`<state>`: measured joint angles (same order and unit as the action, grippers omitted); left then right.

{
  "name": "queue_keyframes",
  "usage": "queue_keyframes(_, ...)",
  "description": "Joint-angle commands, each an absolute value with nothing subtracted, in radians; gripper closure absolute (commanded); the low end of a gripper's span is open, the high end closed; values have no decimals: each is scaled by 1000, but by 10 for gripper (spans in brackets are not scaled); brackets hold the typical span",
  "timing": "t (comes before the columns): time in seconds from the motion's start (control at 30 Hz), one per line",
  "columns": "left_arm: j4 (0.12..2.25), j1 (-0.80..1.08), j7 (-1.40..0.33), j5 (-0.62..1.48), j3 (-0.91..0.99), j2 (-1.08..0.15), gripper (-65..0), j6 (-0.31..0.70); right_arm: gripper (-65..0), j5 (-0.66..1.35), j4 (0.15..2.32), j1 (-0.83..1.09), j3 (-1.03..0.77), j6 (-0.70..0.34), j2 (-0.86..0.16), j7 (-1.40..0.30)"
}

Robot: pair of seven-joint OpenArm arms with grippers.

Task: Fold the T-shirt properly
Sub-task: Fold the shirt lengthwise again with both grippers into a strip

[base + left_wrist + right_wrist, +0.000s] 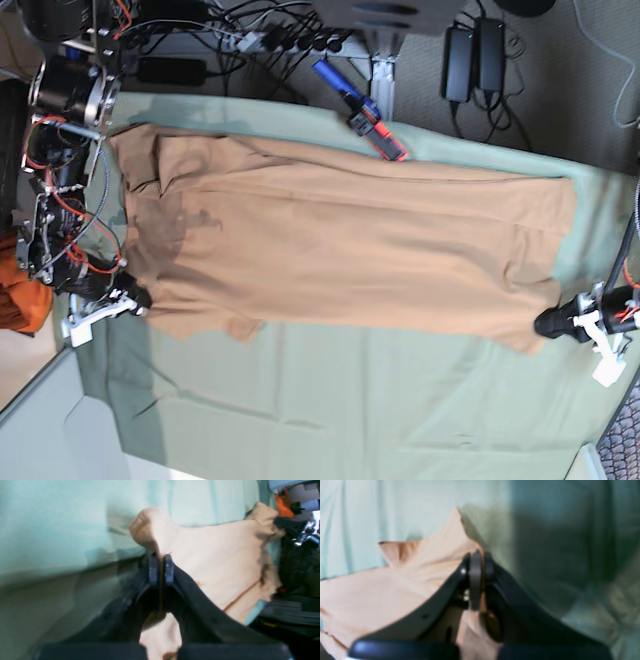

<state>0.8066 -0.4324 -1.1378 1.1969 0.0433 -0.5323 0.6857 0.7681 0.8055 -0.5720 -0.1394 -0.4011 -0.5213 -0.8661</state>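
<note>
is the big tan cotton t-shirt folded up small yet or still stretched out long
Stretched out long: the plain tan cotton T-shirt lies as a long band across the sage-green cloth, one long edge apparently turned over, not yet a compact fold.

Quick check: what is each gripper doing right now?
Left gripper: closed, pinching the T-shirt.
Right gripper: closed, also pinching the T-shirt.

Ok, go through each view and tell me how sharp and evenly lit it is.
Left wrist: blurred, the T-shirt pale and washed out. Right wrist: softer still, with a dark shadow over the green cloth on the right. Base: sharpest, evenly lit, the T-shirt truer tan.
</note>
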Motion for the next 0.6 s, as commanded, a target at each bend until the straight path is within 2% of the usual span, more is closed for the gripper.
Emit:
queue_keyframes(0.0, 824, -459, -1136, 1223, 47, -553, 0, 698, 0, 785, 845, -575, -144, -548, -554, -858)
queue_keyframes(0.2, 824, -419, -1188, 1300, 47, -574, 0, 698, 0, 785, 1040, -400, -168, -549, -582, -865)
queue_keyframes(0.37, 826, -389, -1242, 1368, 47, -594, 0, 698, 0, 786, 1200, -263, -278, -549, -585, -877)
queue_keyframes(0.57, 826, -379, -1296, 1422, 47, -605, 0, 698, 0, 804, 1291, -134, -367, -549, -585, -884)
